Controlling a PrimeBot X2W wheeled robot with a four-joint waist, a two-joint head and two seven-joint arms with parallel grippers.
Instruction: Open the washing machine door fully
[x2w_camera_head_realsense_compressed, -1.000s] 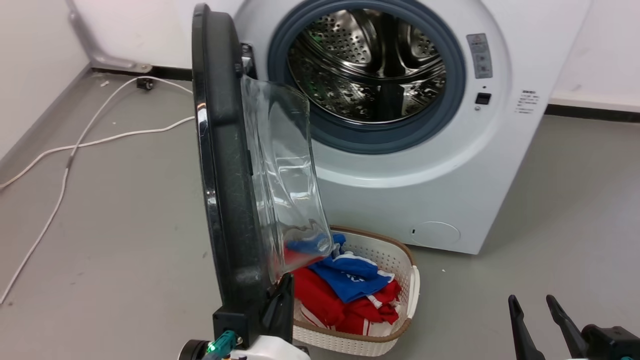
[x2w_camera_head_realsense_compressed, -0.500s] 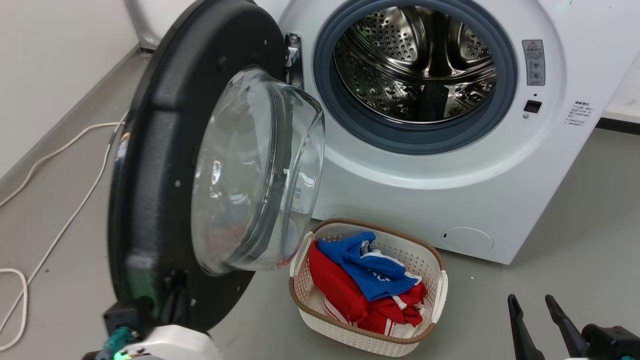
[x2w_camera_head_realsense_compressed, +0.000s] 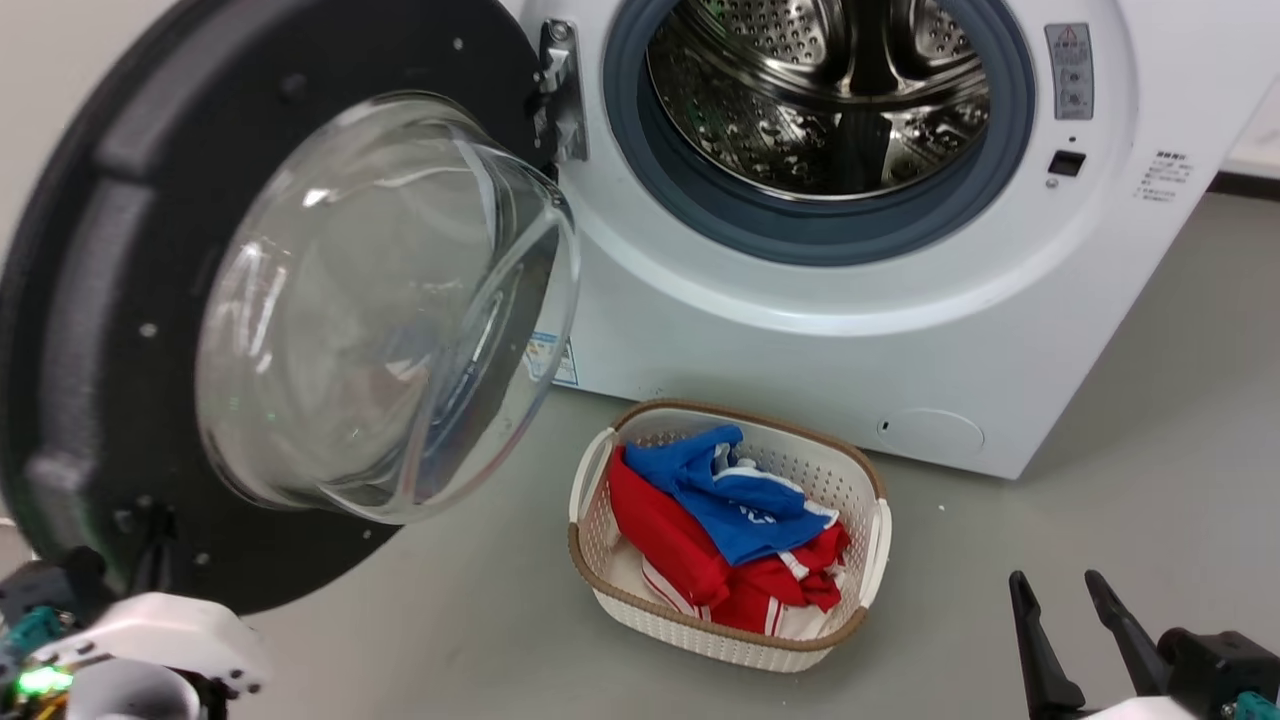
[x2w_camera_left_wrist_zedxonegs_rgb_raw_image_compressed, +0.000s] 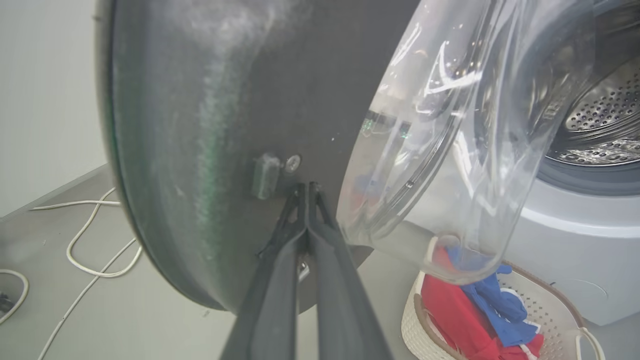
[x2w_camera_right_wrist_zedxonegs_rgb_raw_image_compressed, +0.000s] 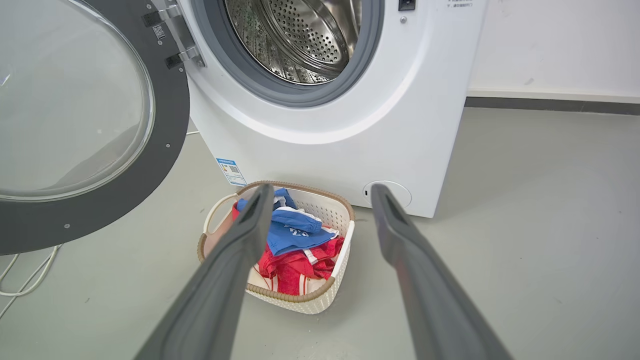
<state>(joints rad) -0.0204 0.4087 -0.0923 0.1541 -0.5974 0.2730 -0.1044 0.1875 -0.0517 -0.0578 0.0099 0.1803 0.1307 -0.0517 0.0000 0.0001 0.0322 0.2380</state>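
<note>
Our washing machine door (x2w_camera_head_realsense_compressed: 100, 300) stands wide open, left of the washing machine (x2w_camera_head_realsense_compressed: 800, 330). Our left gripper (x2w_camera_left_wrist_zedxonegs_rgb_raw_image_compressed: 306, 190), fingers pressed together, touches the door's black inner face. Our right gripper (x2w_camera_right_wrist_zedxonegs_rgb_raw_image_compressed: 321, 189) is spread open near the laundry basket (x2w_camera_head_realsense_compressed: 600, 560).

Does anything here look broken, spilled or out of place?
Nothing looks broken or spilled. The only untidy thing is a white cable trailing loose over the floor behind the open washing machine door.

Long dark tapering fingers (x2w_camera_right_wrist_zedxonegs_rgb_raw_image_compressed: 227, 260), glossy white wrist shell (x2w_camera_head_realsense_compressed: 165, 625), teal connector (x2w_camera_head_realsense_compressed: 35, 628), green light (x2w_camera_head_realsense_compressed: 40, 680).
</note>
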